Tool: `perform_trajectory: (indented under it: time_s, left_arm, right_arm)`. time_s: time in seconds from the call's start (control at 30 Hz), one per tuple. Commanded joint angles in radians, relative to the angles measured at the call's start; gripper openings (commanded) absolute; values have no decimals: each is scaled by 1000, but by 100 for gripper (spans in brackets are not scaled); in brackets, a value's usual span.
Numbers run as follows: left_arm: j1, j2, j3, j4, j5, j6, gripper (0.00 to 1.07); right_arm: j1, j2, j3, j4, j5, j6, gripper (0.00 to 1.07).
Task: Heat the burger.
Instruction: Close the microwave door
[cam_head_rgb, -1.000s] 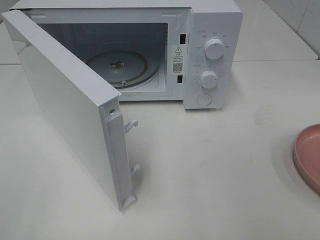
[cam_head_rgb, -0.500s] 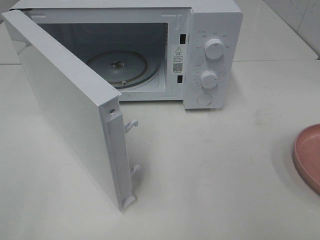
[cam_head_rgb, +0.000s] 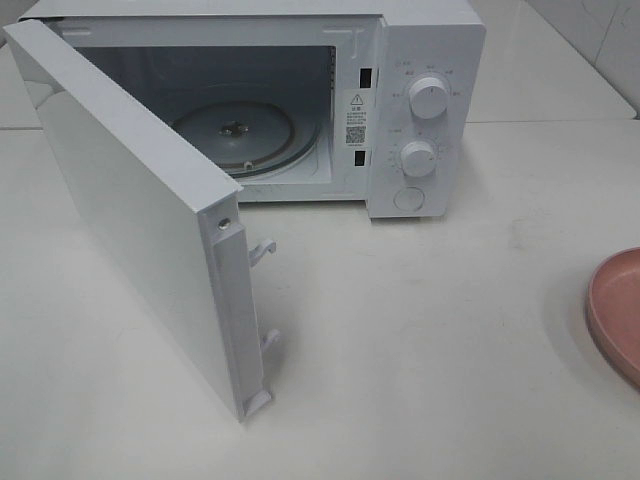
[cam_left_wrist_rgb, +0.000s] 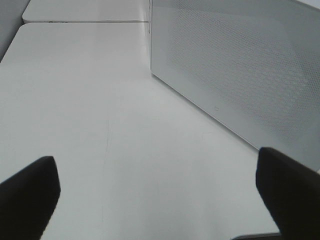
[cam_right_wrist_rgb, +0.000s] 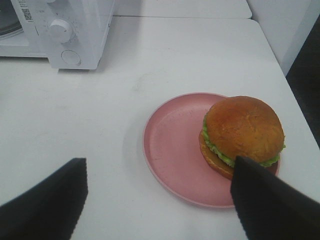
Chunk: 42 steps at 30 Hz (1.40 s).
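Microwave (cam_head_rgb: 425, 110) door (cam_head_rgb: 140, 215) swung wide, glass turntable (cam_head_rgb: 235, 135) bare; burger (cam_right_wrist_rgb: 243, 134) sits on the pink plate (cam_right_wrist_rgb: 170, 145), toward one edge, on the white table (cam_head_rgb: 430, 330) off to the microwave's right; right gripper (cam_right_wrist_rgb: 157, 200) fingers spread, above the plate, holding nothing; left gripper (cam_left_wrist_rgb: 160, 195) fingers spread too, beside the door's perforated panel.

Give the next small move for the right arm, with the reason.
Probably lower the open right gripper over the burger and close on it. The burger sits on the pink plate, ungrasped, while the microwave door stands wide open and the turntable is bare.
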Motion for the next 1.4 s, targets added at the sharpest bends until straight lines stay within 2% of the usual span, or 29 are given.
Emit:
perform_trajectory:
  time_s: [0.03, 0.73, 0.9, 0.93, 0.97, 1.0, 1.03, 1.07, 1.1, 1.13, 1.17, 1.2, 1.23, 1.27, 1.3, 1.33, 1.37, 1.4]
  left_arm:
    - [2, -4, -1, -7, 2, -5, 100]
    - [2, -4, -3, -25, -3, -5, 100]
    - [2, 23, -46, -25, -64, -5, 94]
    - [2, 38, -51, -25, -78, -5, 91]
    - [2, 66, -51, -25, -105, -5, 80]
    - [2, 66, -51, -25, -105, -5, 80]
    - [2, 98, -47, -25, -134, -5, 67]
    - [2, 115, -45, -25, -149, -5, 59]
    - [2, 115, -45, -25, -149, -5, 59]
    - [2, 152, -45, -26, -169, -5, 45]
    - [2, 171, -45, -32, -180, -5, 38]
    - [2, 171, -45, -32, -180, -5, 38]
    - [2, 186, -45, -34, -193, -5, 31]
    - [2, 221, -45, -34, -236, -5, 18]
    - [2, 221, -45, -34, -236, -5, 18]
    - [2, 258, -42, -37, -281, -5, 4]
    - [2, 271, -37, -37, -305, -5, 0]
    - [2, 271, -37, -37, -305, -5, 0]
  right_arm:
    - [-5, -33, 2, -2, -13, -12, 76]
    - [-5, -33, 2, -2, -13, -12, 76]
    - [-5, -33, 2, -2, -13, -12, 76]
    - [-5, -33, 2, -2, -13, -12, 76]
    - [-5, -33, 2, -2, -13, -12, 76]
    - [-5, -33, 2, -2, -13, -12, 76]
    - [-5, -33, 2, -2, -13, -12, 76]
    - [-5, -33, 2, -2, -13, -12, 76]
    - [-5, -33, 2, -2, -13, -12, 76]
    - [-5, -33, 2, -2, -13, -12, 76]
    - [-5, -33, 2, -2, -13, -12, 76]
    - [-5, -33, 2, -2, -13, -12, 76]
    - [-5, -33, 2, -2, -13, -12, 76]
    - [-5, -33, 2, -2, -13, -12, 76]
    - [-5, -33, 2, -2, -13, -12, 76]
    - [-5, -33, 2, -2, -13, -12, 76]
    - [-5, -33, 2, -2, -13, -12, 76]
    - [-5, -33, 2, -2, -13, -12, 76]
